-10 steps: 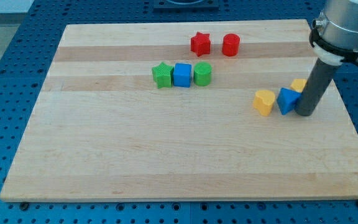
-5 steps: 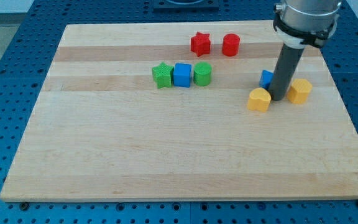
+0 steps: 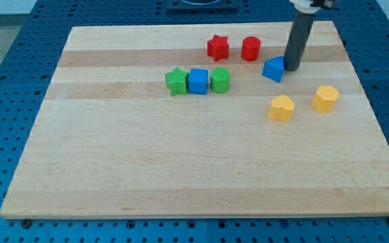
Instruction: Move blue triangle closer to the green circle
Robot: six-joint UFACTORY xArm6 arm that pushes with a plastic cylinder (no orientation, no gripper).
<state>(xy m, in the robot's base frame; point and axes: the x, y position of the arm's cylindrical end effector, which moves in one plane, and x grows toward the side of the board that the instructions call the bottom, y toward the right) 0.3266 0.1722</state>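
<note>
My tip [image 3: 292, 68], a plain rod with no hand, touches the blue triangle [image 3: 273, 69]. Push toward the view's left, centred, since the green circle [image 3: 220, 79] lies beyond it.

Single camera is looking down at an angle from the view's bottom side, sitting fairly near, taking in nearly the whole bench [image 3: 113, 175].

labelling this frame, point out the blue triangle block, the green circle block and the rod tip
blue triangle block [image 3: 273, 69], camera view, centre of its top face
green circle block [image 3: 220, 79], camera view, middle of its top
my tip [image 3: 292, 68], camera view, the rod's very end
</note>
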